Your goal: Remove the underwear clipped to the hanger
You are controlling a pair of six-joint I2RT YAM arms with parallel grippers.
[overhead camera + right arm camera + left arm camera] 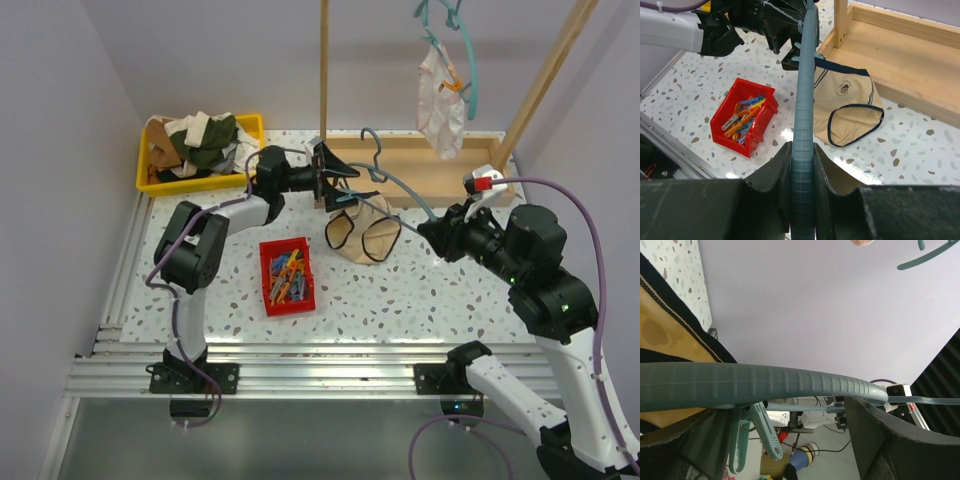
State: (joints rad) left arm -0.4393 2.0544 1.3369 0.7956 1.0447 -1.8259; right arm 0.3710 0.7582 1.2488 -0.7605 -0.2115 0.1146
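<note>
Clamping teal hanger (805, 75) w/ my right gripper (802, 150); left gripper (325, 180) spread wide round its clip (764, 432). Beige briefs (362, 228), mid-frame, look still clipped; pale briefs (440, 100) upper right untouched. Neither off yet.

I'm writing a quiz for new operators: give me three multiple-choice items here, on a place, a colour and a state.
1. Where are the white briefs? A. on the raised hanger; B. in a drawer; C. on the floor.
2. The beige briefs' trim is: A. black; B. red; C. green.
3. The right end effector is: A. open; B. shut on the lower hanger; C. holding a cup.
Answers: A, they dangle from the raised hanger; A, black edging rings the openings; B, it clamps that hanger.
</note>
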